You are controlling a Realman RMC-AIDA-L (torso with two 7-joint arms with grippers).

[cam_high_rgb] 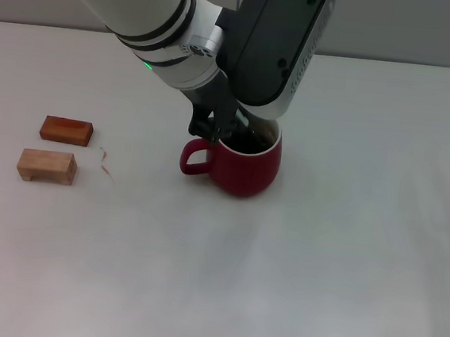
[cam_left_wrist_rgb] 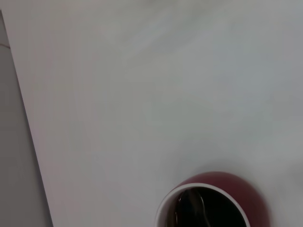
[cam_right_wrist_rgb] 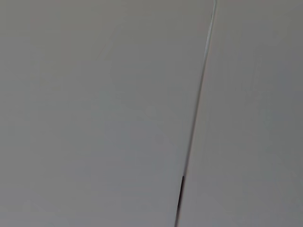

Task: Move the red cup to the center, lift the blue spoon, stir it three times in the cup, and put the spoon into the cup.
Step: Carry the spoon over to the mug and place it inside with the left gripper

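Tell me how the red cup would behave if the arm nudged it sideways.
The red cup looks like thick glazed ceramic, so probably stiff and fairly heavy. Its rounded body stands upright on the smooth table, so it would likely slide rather than tip. A push on its handle might spin it.

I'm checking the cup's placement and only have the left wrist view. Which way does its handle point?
Observer: In the head view, the red cup has its handle toward the robot's left.
Operator: Where is the left gripper?
Observer: The left gripper is down at the cup's rim, on the handle side.
Operator: Anything else nearby?
Observer: A reddish block and a pale block lie farther to the robot's left, apart from the cup.
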